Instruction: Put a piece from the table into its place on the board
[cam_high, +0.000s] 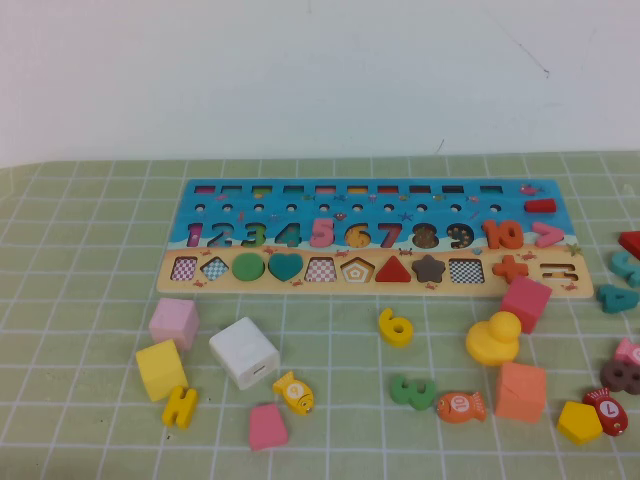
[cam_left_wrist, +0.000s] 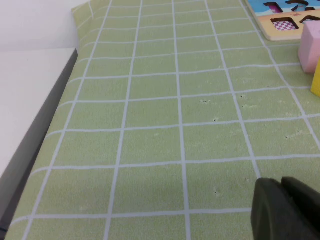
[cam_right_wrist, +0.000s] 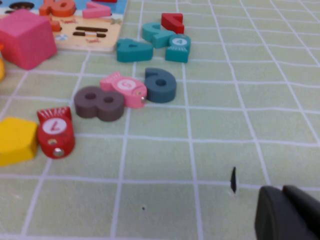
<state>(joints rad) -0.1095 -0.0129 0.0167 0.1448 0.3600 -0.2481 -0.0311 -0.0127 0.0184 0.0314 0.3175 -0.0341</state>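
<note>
Board (cam_high: 200, 272) lies far on the green gridded bench (cam_high: 340, 440); yellow 6 (cam_high: 396, 326) loose just near of it. Left pincer (cam_left_wrist: 282, 210) together, high over bare bench at left. Right pincer (cam_right_wrist: 285, 212) at right, together.

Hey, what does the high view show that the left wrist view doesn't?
Only the high view shows the yellow 6, the white cube and the whole board. Only the left wrist view shows the left gripper, shut, high over bare mat near the table's edge. Both show the board's corner and the pink cube. The right gripper appears only in its own wrist view, over bare mat beside loose pieces.
</note>
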